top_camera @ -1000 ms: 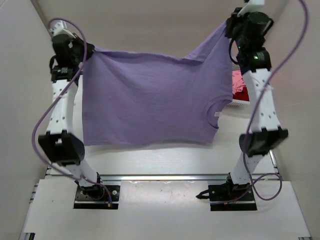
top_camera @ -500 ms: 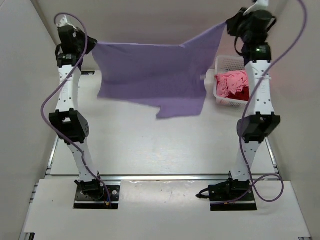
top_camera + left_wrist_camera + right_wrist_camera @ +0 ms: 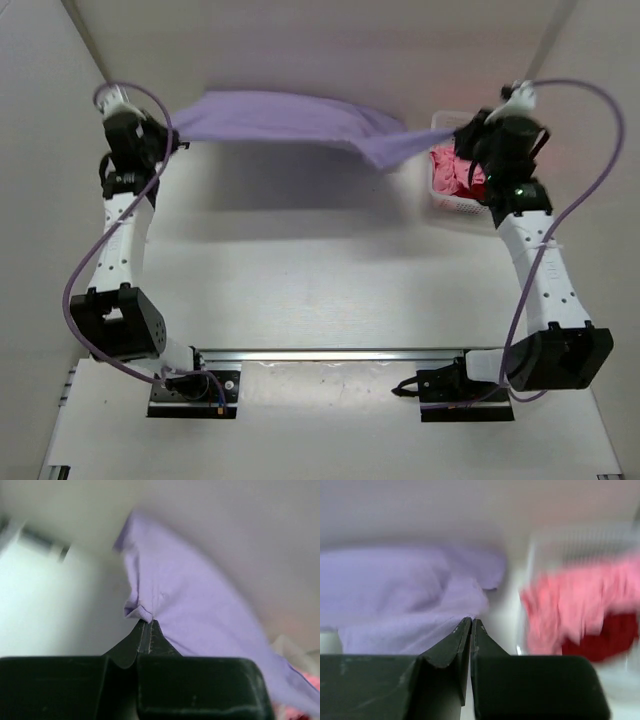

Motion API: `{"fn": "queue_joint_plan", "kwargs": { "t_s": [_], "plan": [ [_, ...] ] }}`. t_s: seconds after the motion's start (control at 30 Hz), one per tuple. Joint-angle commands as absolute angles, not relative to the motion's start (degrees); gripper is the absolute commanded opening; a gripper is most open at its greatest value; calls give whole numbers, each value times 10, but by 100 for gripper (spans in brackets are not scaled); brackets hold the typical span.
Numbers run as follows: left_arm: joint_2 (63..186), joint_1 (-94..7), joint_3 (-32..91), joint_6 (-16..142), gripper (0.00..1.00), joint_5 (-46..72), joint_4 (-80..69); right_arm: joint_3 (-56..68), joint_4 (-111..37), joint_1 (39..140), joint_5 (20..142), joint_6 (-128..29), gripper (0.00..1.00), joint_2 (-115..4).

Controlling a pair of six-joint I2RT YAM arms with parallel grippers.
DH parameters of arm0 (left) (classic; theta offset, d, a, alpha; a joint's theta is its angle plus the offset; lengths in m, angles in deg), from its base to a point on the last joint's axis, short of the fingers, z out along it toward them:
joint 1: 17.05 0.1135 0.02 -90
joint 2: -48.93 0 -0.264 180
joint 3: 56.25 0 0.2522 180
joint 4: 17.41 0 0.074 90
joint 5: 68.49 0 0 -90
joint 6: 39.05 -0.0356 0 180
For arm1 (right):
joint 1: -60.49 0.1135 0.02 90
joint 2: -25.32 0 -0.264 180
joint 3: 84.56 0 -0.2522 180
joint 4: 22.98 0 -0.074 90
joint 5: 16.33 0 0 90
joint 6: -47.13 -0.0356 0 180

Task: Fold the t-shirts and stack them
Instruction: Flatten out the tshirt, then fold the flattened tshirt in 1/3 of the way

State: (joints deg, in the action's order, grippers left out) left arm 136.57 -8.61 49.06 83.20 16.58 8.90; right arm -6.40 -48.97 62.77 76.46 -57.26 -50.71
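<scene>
So far, little of the job looks settled. The worktop carries no folded shirt and no stack that the views show. The lavender shirt is strung out sideways above the far edge, between the two arms. It seems to hang clear of the surface, with its shadow falling beneath, and it is unfolded and sags at its right end.

Near the far right corner stands the white basket. The pink shirt lies crumpled inside it. The dark red shirt is tucked beside and partly under the pink one. Neither has been taken out.

The left gripper has its fingers pressed together on a pinch of the lavender shirt's edge at the far left. The right gripper is likewise clamped, with lavender cloth meeting its tips, though that view is blurred.

By my reading, the first shirt is being spread for laying flat. Its folding is yet to be done, and so are the other two shirts and all the stacking.
</scene>
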Motion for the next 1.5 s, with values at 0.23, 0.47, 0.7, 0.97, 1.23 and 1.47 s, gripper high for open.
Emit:
{"fn": "queue_joint_plan", "kwargs": {
  "t_s": [0.23, 0.47, 0.7, 0.97, 1.23, 1.47],
  "plan": [
    [1164, -69, 66, 803, 0, 221, 98, 337, -579, 677, 727, -647, 0, -348],
    [1107, -74, -50, 779, 0, 223, 133, 452, -667, 665, 822, -688, 0, -228],
    [1118, -72, -13, 799, 0, 218, 132, 419, -675, 639, 839, -666, 0, -240],
    [1258, -63, 73, 825, 0, 214, 93, 265, -555, 654, 832, -639, 0, -457],
    [1371, -82, 165, 835, 0, 239, 81, 116, -531, 655, 841, -640, 0, -651],
    [1431, -65, 179, 833, 0, 227, 71, 7, -546, 665, 823, -625, 0, -782]
  ]
}}
